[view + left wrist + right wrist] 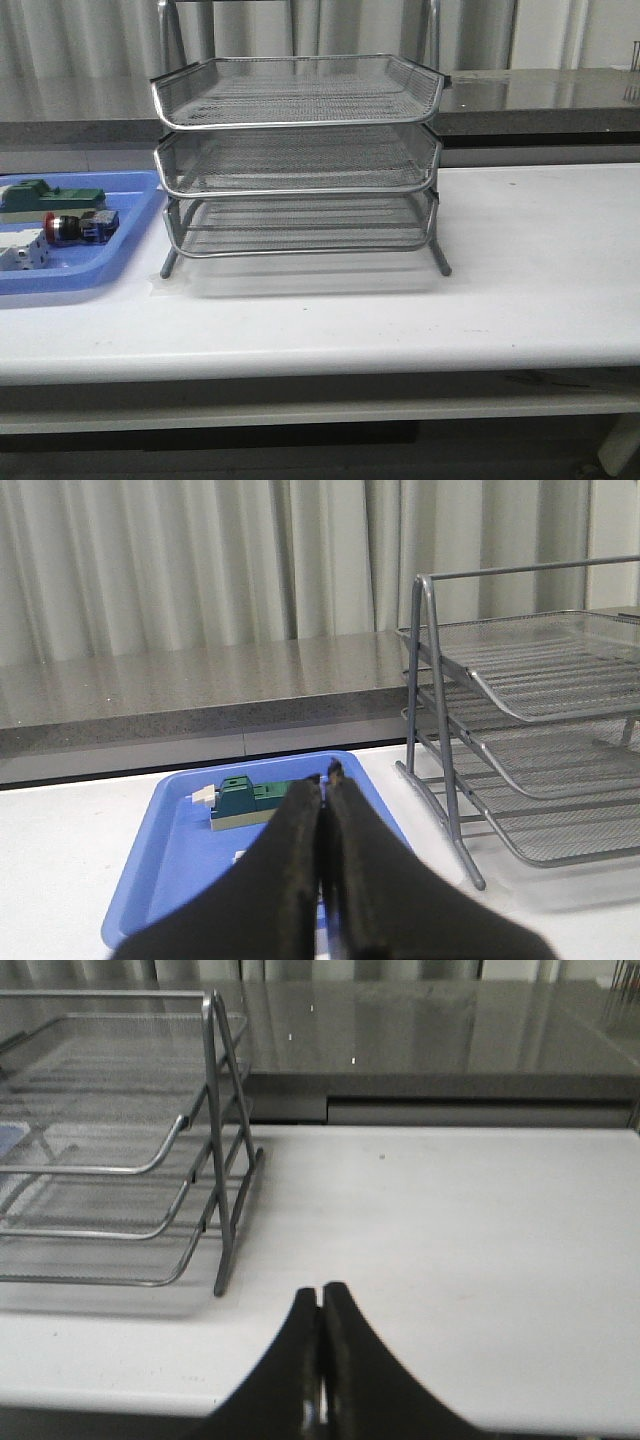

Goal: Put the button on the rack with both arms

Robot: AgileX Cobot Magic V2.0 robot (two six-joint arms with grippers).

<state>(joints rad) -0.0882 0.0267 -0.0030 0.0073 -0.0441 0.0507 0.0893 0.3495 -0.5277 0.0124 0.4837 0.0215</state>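
On my front camera the rack [298, 160] stands on the white table [520, 290], a little toward nine o'clock of centre, all three mesh tiers bare. Farther out at nine o'clock sits the blue tray [95, 268], just beside the rack's left legs. The button [78, 227] lies on its side in that tray, red cap pointing to nine o'clock and blue rear block toward three o'clock. A green block [50, 197] lies just behind it, at its twelve o'clock, and a white block [22, 256] sits near it at about seven o'clock. I see neither arm in this view.

On my left wrist camera the left gripper [324, 778] has its two dark fingers pressed together with nothing between them. It points level toward the blue tray [165, 855], and the green block [250, 798] shows just past the fingertips. The button is hidden from me here. The rack [530, 710] stands beside the tray, off toward three o'clock.

On my right wrist camera the right gripper [321, 1295] is likewise pressed closed and holds nothing, above bare table [450, 1220]. The rack [120, 1150] stands at about ten o'clock from it, well apart.
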